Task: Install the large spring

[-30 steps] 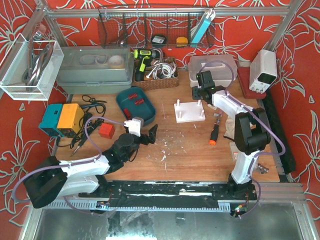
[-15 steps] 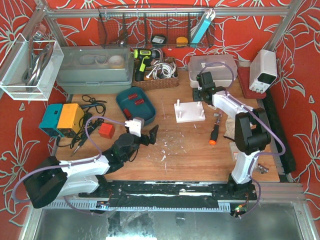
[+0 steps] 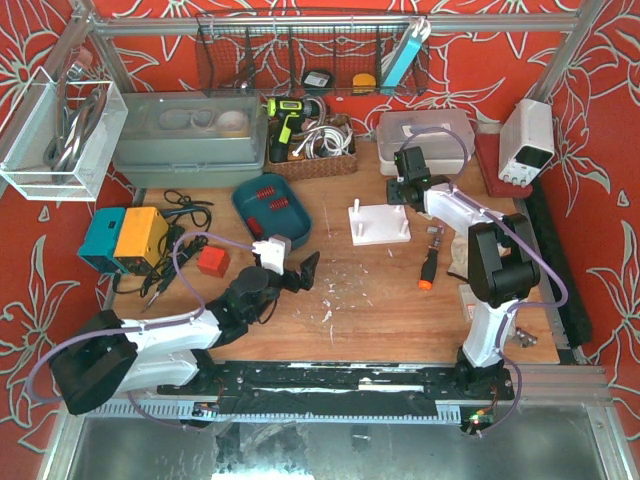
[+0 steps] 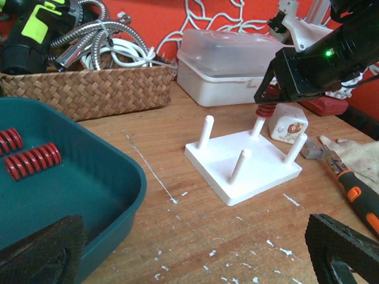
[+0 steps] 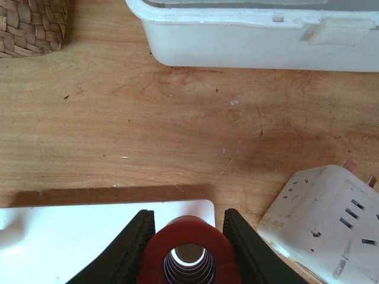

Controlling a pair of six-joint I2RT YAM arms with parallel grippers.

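Note:
My right gripper (image 3: 405, 187) is shut on a large red spring (image 5: 189, 251), seen end-on between its black fingers (image 5: 127, 248). It holds the spring upright over the back right peg of the white peg plate (image 3: 381, 226). In the left wrist view the spring (image 4: 263, 111) sits at the top of that peg, with the plate (image 4: 260, 168) and its other bare pegs in front. My left gripper (image 3: 296, 272) is open and empty, low over the table left of the plate, its pads (image 4: 41, 254) wide apart. More red springs (image 4: 32, 161) lie in the teal tray (image 3: 290, 226).
An orange-handled screwdriver (image 3: 427, 267) lies right of the plate. A white adapter (image 5: 323, 219) sits just beside the plate's back right corner. A white lidded box (image 3: 425, 137) and a wicker basket (image 3: 312, 160) stand behind. A red block (image 3: 212, 261) is at the left.
My right gripper has shifted only slightly over the back right peg with the spring in it. The left arm has hardly moved.

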